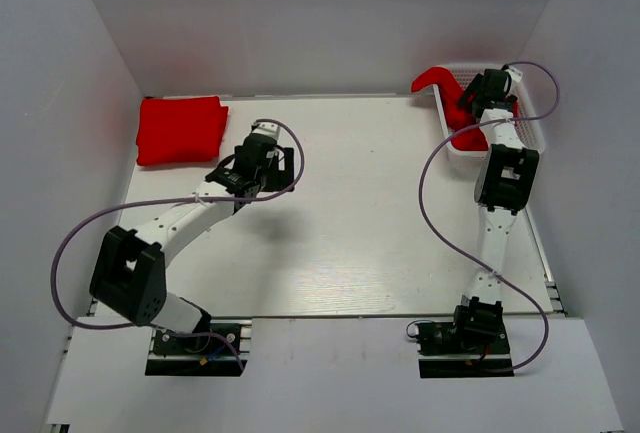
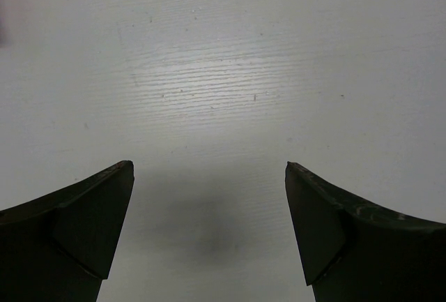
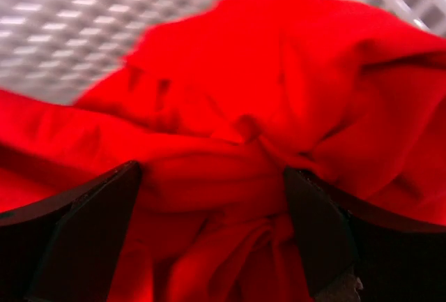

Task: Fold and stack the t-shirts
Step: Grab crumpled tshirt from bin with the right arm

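Note:
A folded red t-shirt lies flat at the table's back left. A crumpled red t-shirt fills the white mesh basket at the back right, with a part hanging over the basket's left rim. My right gripper is down in the basket. In the right wrist view it is wide open, with bunched red cloth bulging between the fingers. My left gripper hovers just right of the folded shirt. In the left wrist view it is open and empty over bare table.
The basket's mesh wall shows behind the cloth in the right wrist view. White walls enclose the table on the left, back and right. Purple cables loop from both arms.

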`<state>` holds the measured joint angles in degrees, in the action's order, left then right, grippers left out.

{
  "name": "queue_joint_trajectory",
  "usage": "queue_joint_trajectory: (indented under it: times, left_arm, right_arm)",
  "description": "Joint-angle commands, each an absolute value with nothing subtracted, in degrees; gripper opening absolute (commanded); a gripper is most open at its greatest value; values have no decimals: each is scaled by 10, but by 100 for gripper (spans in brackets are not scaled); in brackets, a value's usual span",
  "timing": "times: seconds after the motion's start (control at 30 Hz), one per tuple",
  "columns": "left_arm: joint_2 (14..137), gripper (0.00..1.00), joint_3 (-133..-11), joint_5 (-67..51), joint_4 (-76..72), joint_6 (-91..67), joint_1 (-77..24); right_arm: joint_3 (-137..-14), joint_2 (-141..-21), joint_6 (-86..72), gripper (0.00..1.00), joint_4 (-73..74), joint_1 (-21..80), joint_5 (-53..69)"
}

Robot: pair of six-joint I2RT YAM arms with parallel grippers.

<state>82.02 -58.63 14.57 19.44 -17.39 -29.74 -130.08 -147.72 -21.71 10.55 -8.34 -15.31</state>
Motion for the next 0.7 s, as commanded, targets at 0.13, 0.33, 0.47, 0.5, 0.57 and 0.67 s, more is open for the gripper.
queue_joint_trajectory:
  times: [0.13, 0.33, 0.47, 0.5, 0.57, 0.67]
  left_arm:
    - [874, 100, -642, 142, 204, -166, -294]
    - [888, 100, -648, 137, 221, -166, -294]
    - [871, 100, -642, 137, 221, -171, -294]
    - [861, 100, -642, 137, 221, -171, -294]
    - [846, 100, -635, 137, 215, -177, -294]
    - [818, 100, -621, 142, 210, -182, -294]
  right_arm:
    - [-1338, -1523, -212, 90, 72, -99, -93]
    - [-1332, -1536, -228, 60, 61, -101, -47]
    - [-1303, -1498, -228, 17, 41, -102, -42]
    - [-1276, -1477, -229, 0, 36, -104, -36]
    - [-1243, -1452, -230, 0, 7, -106, -33]
    - [-1206, -1384, -221, 0, -48, -112, -11]
